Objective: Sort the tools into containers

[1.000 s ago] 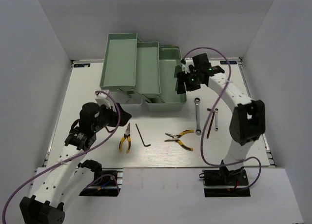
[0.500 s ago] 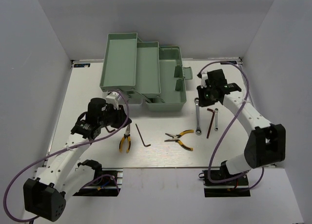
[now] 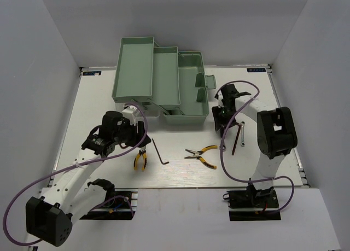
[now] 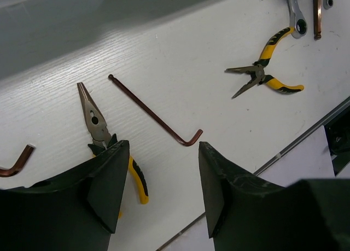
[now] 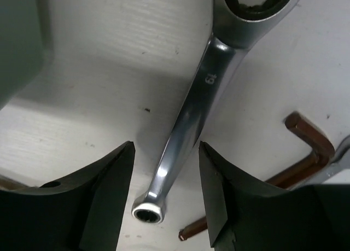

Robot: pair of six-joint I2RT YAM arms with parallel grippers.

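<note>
The pale green toolbox (image 3: 164,81) stands open at the back with its tiers folded out. My left gripper (image 4: 164,193) hangs open well above the table, its left finger (image 4: 104,191) over the handles of one yellow-and-black pliers (image 4: 94,122). A dark hex key (image 4: 156,117) lies just beyond its fingertips. The second pliers (image 3: 201,155) lies mid-table. My right gripper (image 5: 167,199) is open and low, its fingers on either side of the shaft of the silver wrench (image 5: 199,106). Nothing is gripped.
A brown hex key (image 5: 306,158) and a small silver wrench (image 3: 242,135) lie just right of the big wrench. Another hex key (image 4: 13,164) lies left of the left gripper. The toolbox wall (image 5: 19,38) rises close on the right gripper's left. The table's front edge (image 4: 306,133) is near.
The right arm swung from over the toolbox down to the wrench. The left gripper came down a little, over the pliers.
</note>
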